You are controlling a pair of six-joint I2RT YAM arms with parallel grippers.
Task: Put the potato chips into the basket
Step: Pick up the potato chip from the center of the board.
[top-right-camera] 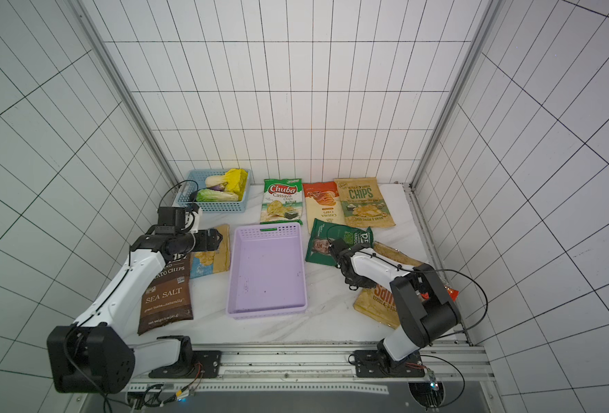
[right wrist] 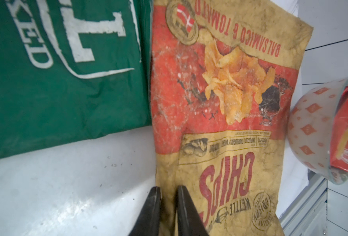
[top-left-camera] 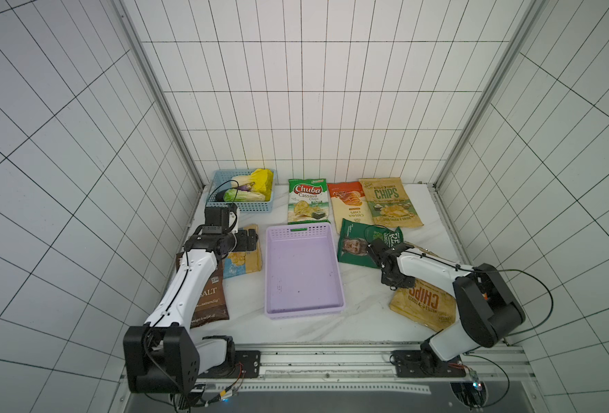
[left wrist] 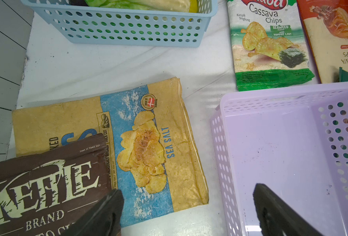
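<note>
Pinching the red CHIPS bag's (right wrist: 220,102) side edge with the right hand (right wrist: 168,190), flat on the tabletop (top-left-camera: 364,321) right of the empty basket (top-left-camera: 303,311). Holding nothing in the wide-spread left hand (left wrist: 187,192). Probably light, crinkly, slippery, crushable; best held by its flat seam.

I see open bench (top-left-camera: 365,296) btwn lilac basket (top-left-camera: 303,313) & red CHIPS bag (top-left-camera: 424,307); REAL bag (top-left-camera: 353,246) crowds its far end. Kettle bag (top-right-camera: 167,296) + left arm (top-right-camera: 120,289) hem basket's other flank.
</note>
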